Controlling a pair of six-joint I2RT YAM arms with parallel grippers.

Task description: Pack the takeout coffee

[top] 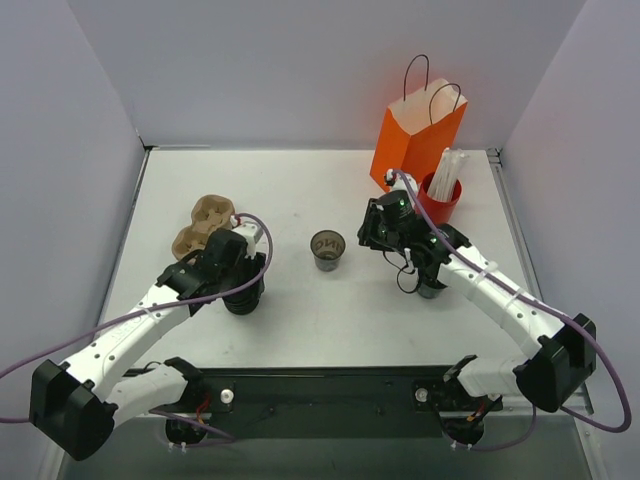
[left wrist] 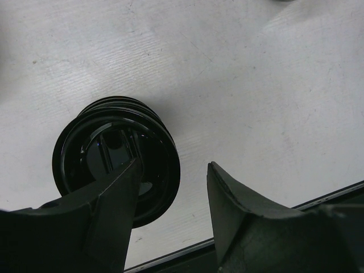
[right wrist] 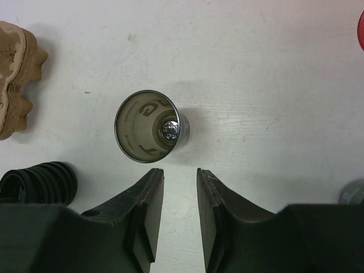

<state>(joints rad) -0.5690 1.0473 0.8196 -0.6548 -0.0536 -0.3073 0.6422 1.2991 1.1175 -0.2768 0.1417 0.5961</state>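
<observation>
The takeout coffee is a small dark cup standing upright and uncovered mid-table; in the right wrist view the cup shows a tan printed inside. My right gripper hovers just right of it. Its jaws are a narrow gap apart, with only bare table between them and the cup a little past the fingertips. My left gripper is open above a ribbed black round stack. One finger overlaps the stack; the other stands over the table beside it. The orange paper bag stands at the back right.
A red cup of white straws stands beside the bag. Brown pulp cup carriers lie at the left, behind my left gripper. A small grey round thing sits under my right arm. The table's near edge is close to the left gripper.
</observation>
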